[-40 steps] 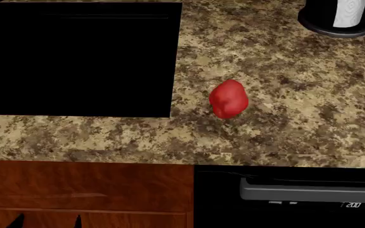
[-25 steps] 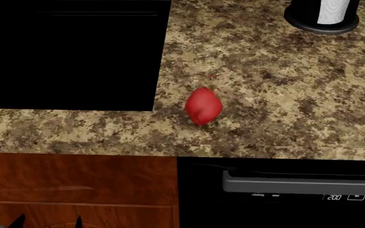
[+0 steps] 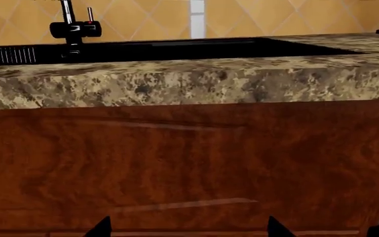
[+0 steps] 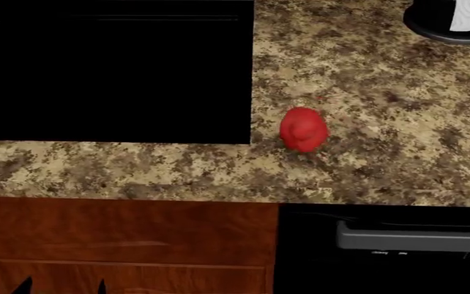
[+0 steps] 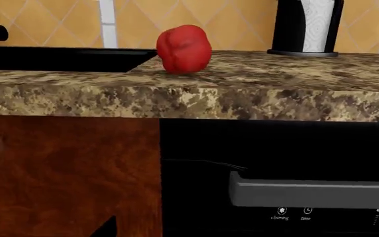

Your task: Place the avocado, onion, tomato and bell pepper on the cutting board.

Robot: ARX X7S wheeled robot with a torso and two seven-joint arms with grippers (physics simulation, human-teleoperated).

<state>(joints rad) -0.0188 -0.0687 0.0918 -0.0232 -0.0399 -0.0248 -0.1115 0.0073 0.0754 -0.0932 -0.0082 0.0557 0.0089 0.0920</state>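
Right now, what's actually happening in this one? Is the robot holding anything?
Nothing is being handled yet. The bell pepper sits alone on the granite countertop, just right of the black sink, with a paper towel holder further back. Both arms are low, in front of the cabinet below counter level; only the left gripper's dark fingertips show, apart and empty. The right gripper barely shows at the edge of its wrist view. The cutting board and the other vegetables are not in view.
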